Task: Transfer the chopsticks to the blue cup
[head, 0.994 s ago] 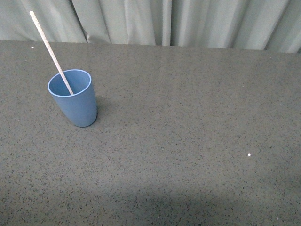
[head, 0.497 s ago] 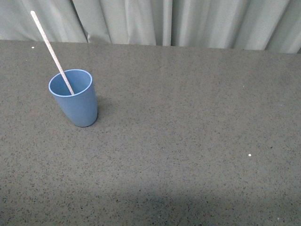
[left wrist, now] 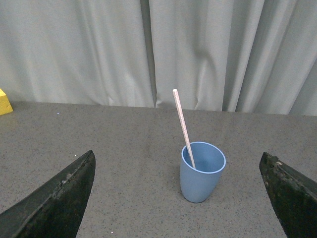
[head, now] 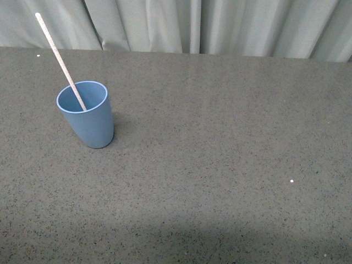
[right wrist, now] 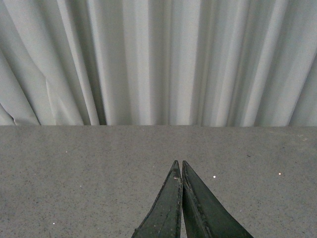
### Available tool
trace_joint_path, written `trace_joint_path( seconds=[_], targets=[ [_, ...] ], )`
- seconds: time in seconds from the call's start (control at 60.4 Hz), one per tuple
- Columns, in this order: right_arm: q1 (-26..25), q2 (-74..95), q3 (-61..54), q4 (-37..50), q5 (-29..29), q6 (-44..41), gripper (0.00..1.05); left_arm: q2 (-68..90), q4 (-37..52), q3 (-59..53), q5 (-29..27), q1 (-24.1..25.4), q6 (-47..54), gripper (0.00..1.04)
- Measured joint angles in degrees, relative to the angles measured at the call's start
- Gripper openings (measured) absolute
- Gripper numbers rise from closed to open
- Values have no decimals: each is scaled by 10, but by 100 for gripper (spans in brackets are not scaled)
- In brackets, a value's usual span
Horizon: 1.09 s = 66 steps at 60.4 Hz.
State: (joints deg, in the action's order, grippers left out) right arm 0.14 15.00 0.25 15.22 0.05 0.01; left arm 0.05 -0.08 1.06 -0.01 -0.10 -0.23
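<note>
While looking from the left wrist, find the left end effector (left wrist: 177, 154) spread wide and empty, its dark fingers (left wrist: 64, 198) far out to either side, facing the blue cup (left wrist: 200, 173) from some way off. Judge this as a posture of release: nothing to grip, and well clear of the cup so as not to knock it. Find the right end effector (right wrist: 179, 166) closed on nothing, tips pressed together, pointing over bare worktop (right wrist: 74, 173) toward the curtain (right wrist: 148, 59); probably just kept out of the way.

Further out, see the chopstick (head: 58, 55) already in the cup, lower end inside, leaning on the rim, upper end slanting up toward the robot's left, well above the cup. Leans so, most likely, because too long to fit inside and too thin to stand alone. Note the cup upright on the worktop, in the far left part, near the curtain. Judge the task as done or nearly so.

Count one stick only, one cup, two end effectors, one yellow block (left wrist: 4, 101) cut off at the edge of the left wrist view, and a few white specks (head: 291, 181) on the worktop.
</note>
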Motion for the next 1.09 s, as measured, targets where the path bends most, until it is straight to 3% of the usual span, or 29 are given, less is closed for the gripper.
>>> trace_joint_path(
  seconds=[0.348,0.48,1.027,1.093],
  targets=[
    [0,-50,0,-50,0,0,1,0,0,0,0,0,0,98],
    [0,-135,0,-148,-1,-1,2,0,0,0,0,0,0,98],
    [0,-148,0,-151,-1,0,96,0,0,0,0,0,0,98],
    [0,-148,0,-151,-1,0,95,0,0,0,0,0,0,98]
  ],
)
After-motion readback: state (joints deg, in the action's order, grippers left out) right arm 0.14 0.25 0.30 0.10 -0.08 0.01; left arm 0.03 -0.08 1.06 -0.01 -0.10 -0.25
